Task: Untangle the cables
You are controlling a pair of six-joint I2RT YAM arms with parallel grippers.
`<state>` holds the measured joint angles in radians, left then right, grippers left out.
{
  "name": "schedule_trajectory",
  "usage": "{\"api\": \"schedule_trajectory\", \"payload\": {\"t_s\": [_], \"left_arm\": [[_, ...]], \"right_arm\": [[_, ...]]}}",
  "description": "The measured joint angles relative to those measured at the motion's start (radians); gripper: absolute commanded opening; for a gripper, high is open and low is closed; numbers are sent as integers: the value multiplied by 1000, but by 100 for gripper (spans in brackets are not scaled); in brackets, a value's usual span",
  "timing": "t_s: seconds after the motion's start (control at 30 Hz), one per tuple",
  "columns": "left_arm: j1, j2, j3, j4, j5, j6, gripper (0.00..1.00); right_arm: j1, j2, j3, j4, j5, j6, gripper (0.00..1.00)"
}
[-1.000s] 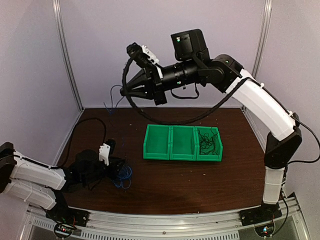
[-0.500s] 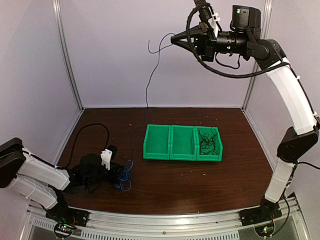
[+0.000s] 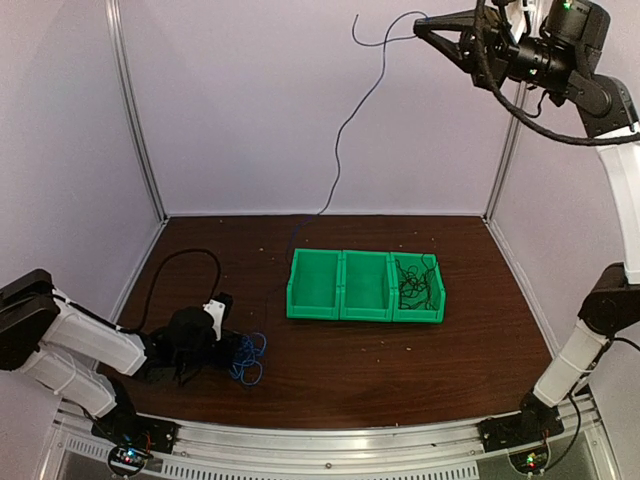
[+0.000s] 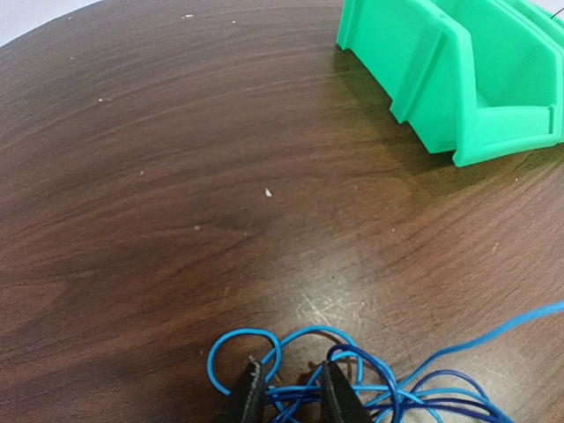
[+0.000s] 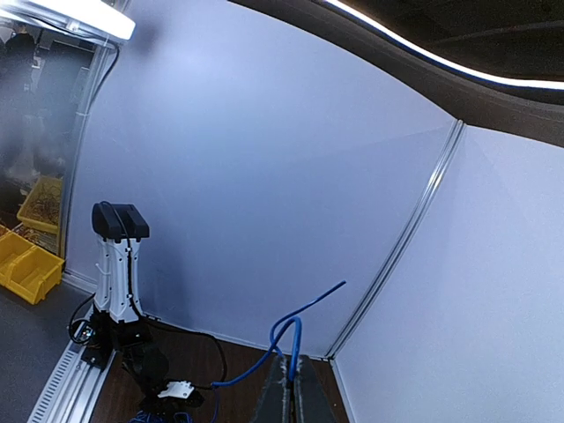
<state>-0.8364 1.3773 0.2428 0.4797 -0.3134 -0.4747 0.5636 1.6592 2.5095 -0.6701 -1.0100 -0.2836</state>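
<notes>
A tangle of blue cables lies on the brown table at the front left. My left gripper sits low at it. In the left wrist view its fingers are part open, with blue loops of the tangle between them. My right gripper is high up at the top right, shut on one blue cable. That cable hangs in a long line down to the table and runs into the tangle. In the right wrist view the cable loops out of my shut right gripper. Black cables lie in the right compartment of the bin.
A green three-compartment bin stands mid-table; its corner shows in the left wrist view. The left and middle compartments hold nothing visible. A thick black arm cable arcs over the table at the left. Purple walls enclose the back and sides.
My right gripper has risen and swung far to the upper right with the blue cable, drawing a long length out of the tangle. My left gripper has stayed at the tangle.
</notes>
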Motion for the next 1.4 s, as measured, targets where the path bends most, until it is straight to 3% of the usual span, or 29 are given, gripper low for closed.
{"api": "schedule_trajectory", "payload": {"t_s": [0.37,0.5,0.63,1.0,1.13,1.2,1.4], "left_arm": [[0,43,28,-26,-20,-10,29],[0,44,28,-27,-23,-9,48],[2,44,29,-37,-29,-13,55],[3,39,29,-41,-35,-15,56],[3,-39,23,-61,-28,-11,51],[3,-118,18,-74,-23,-2,50],[3,-361,21,-115,-32,35,39]], "right_arm": [[-171,-19,1,63,-8,61,0],[-237,-26,1,108,-22,109,0],[-343,-27,26,140,-25,138,0],[-381,-58,7,175,-37,161,0],[-385,-63,-5,181,-37,161,0],[-386,-78,-50,200,-47,169,0],[-357,-190,-450,300,-88,189,0]]}}
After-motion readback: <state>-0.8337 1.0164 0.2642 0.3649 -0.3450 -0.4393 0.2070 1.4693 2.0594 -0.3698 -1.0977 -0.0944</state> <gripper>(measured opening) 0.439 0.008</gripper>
